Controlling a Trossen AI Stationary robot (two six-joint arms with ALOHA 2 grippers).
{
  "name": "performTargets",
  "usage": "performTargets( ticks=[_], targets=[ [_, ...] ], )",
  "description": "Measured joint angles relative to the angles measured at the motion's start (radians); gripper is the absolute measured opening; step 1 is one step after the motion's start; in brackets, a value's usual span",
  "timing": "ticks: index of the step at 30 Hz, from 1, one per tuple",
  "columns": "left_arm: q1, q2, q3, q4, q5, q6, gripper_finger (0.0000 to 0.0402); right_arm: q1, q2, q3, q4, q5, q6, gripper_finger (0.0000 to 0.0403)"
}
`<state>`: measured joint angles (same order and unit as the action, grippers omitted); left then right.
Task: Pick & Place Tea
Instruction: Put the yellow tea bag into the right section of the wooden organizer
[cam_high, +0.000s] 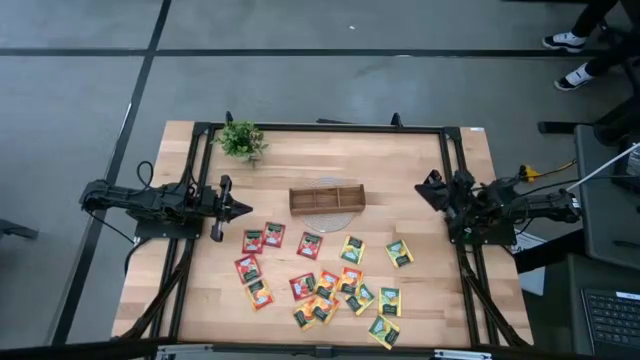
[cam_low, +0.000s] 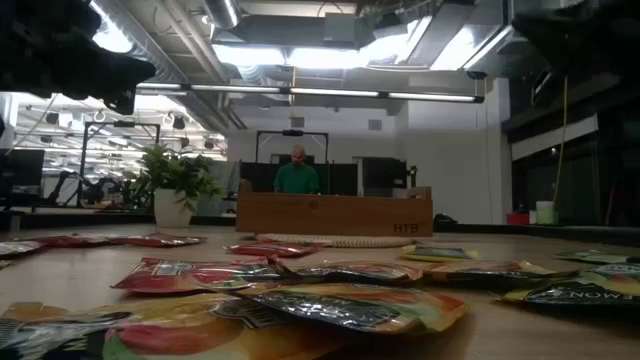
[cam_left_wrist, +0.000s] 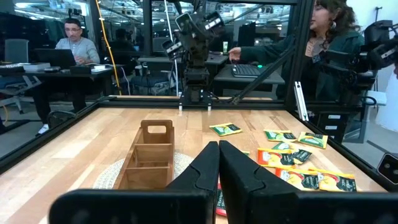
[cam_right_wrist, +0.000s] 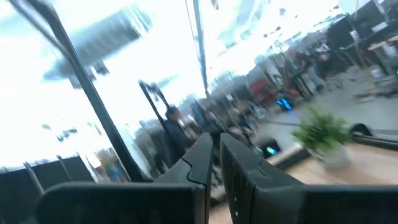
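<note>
Tray (cam_high: 327, 198) compartments hold no sachets (cam_high: 322, 282); sachets scattered on table (cam_high: 420, 190). Both end effectors far apart.

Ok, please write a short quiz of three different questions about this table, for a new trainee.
1. True or false: some tea sachets already lie inside the wooden tray.
2. Multiple choice: the potted plant stands at the table's
A. far left corner
B. near right corner
C. centre
3. Fill in: the left gripper is ____ and holds nothing.

Key
1. False: the tray compartments look empty and the sachets are spread on the table, on the near side of the tray.
2. A
3. shut. The right gripper also holds nothing, at the right edge.
</note>
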<state>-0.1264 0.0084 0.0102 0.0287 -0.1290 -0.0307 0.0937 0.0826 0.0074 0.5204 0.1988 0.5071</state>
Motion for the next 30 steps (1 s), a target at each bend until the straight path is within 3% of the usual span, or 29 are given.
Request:
performTargets(
  ticks=[6, 18, 25, 30],
  targets=[
    [0.0, 0.0, 0.0, 0.0, 0.0, 0.0, 0.0009, 0.0, 0.001, 0.028, 0.061, 0.0, 0.041, 0.0035],
    [0.0, 0.0, 0.0, 0.0, 0.0, 0.0, 0.001, 0.0, 0.031, 0.27, 0.009, 0.002, -0.038, 0.0035],
    [0.0, 0.0, 0.0, 0.0, 0.0, 0.0, 0.0007, 0.0, 0.182, 0.44, -0.184, 0.002, -0.04, 0.0035],
    [0.0, 0.0, 0.0, 0.0, 0.0, 0.0, 0.001, 0.0, 0.312, 0.531, -0.268, -0.066, -0.038, 0.0035]
  ],
)
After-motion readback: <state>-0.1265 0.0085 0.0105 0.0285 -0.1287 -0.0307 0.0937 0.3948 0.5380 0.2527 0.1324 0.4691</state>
